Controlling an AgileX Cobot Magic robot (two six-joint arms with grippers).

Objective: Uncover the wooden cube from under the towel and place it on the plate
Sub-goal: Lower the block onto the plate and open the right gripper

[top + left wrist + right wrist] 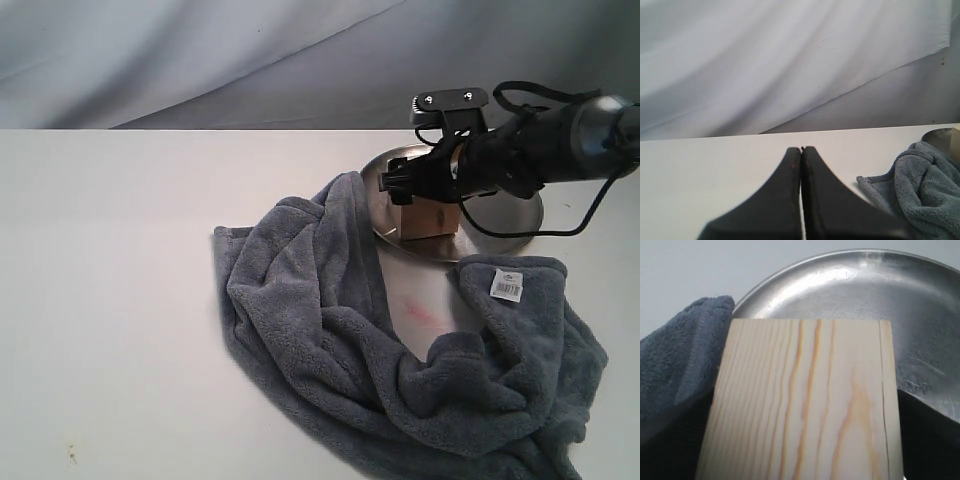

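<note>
Crumpled blue-grey fleece towel (330,340) nearest, on white table (120,280), white label tag (507,285) facing up. Behind towel, pale wooden cube (428,220) at near edge of round silver metal plate (510,215), grasped between jaws of right gripper (425,195). Apart, left gripper (801,150) clenched, empty, over table beside towel.

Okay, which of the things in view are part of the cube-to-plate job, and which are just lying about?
Part of the job: wooden cube, towel, plate.

Just there: white table, pink smudge on it, grey backdrop sheet.
</note>
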